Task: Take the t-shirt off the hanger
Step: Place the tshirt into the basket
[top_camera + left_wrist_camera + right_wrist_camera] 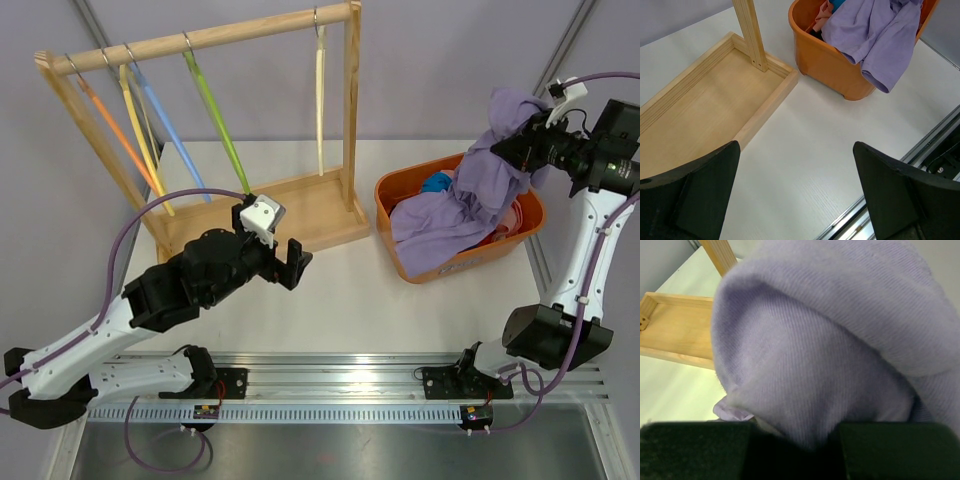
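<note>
Black left claw (293,262) hovers with its fingers wide apart above the tabletop (350,300), left of its middle, just beside the wooden rack (300,215). Toward the right edge, the lavender t-shirt (450,205) drapes into the orange basket (393,235), its upper end clamped in the raised right claw (518,150). Coloured hangers (215,120) hang from the rack's top bar.

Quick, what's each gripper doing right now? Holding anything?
Left gripper: open, holding nothing.
Right gripper: closed on the shirt.
</note>
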Robot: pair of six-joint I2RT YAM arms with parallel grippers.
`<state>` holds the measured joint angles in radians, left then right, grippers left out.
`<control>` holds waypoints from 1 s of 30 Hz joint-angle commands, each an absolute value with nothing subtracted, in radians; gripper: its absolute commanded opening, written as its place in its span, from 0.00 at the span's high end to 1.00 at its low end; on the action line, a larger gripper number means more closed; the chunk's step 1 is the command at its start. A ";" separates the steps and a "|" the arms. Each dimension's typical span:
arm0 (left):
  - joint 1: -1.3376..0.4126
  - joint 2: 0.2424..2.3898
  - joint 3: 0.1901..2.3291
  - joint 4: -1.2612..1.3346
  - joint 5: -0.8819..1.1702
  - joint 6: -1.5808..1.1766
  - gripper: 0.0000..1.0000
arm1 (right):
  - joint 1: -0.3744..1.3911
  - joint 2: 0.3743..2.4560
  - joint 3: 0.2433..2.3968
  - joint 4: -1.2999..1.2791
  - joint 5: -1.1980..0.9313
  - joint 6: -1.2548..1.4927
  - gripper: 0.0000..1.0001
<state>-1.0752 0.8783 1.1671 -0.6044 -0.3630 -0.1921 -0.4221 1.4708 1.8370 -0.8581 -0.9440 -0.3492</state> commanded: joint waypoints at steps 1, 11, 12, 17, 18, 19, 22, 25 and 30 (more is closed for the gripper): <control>-1.077 0.884 1.167 -0.578 -0.354 -0.195 0.01 | -0.423 1.425 1.795 -0.802 -1.002 -0.354 1.00; -1.077 0.877 1.161 -0.577 -0.347 -0.218 0.01 | -0.180 1.460 1.347 -0.879 -0.750 -0.551 1.00; -1.077 0.876 1.157 -0.580 -0.347 -0.225 0.01 | -0.176 1.492 1.326 -0.871 -0.735 -0.546 1.00; -1.077 0.859 1.140 -0.575 -0.342 -0.235 0.01 | -0.175 1.620 1.292 -0.827 -0.601 -0.519 0.96; -1.075 0.859 1.138 -0.574 -0.342 -0.236 0.01 | -0.175 1.658 1.293 -0.822 -0.589 -0.518 0.91; -1.077 0.861 1.135 -0.574 -0.341 -0.236 0.01 | -0.167 1.675 1.299 -0.819 -0.560 -0.520 0.88; -1.077 0.862 1.132 -0.575 -0.339 -0.242 0.01 | -0.163 1.727 1.327 -0.854 -0.549 -0.534 0.73; -1.077 0.856 1.124 -0.581 -0.337 -0.258 0.01 | -0.163 1.711 1.362 -0.882 -0.558 -0.555 0.58; -1.077 0.836 1.111 -0.571 -0.344 -0.275 0.01 | -0.163 1.625 1.492 -0.972 -0.568 -0.571 0.35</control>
<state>-1.0752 0.8585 1.1164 -0.6041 -0.3485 -0.2531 -0.1524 1.6905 1.3891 -0.9543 -0.6662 -0.5232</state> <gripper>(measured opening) 0.985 0.619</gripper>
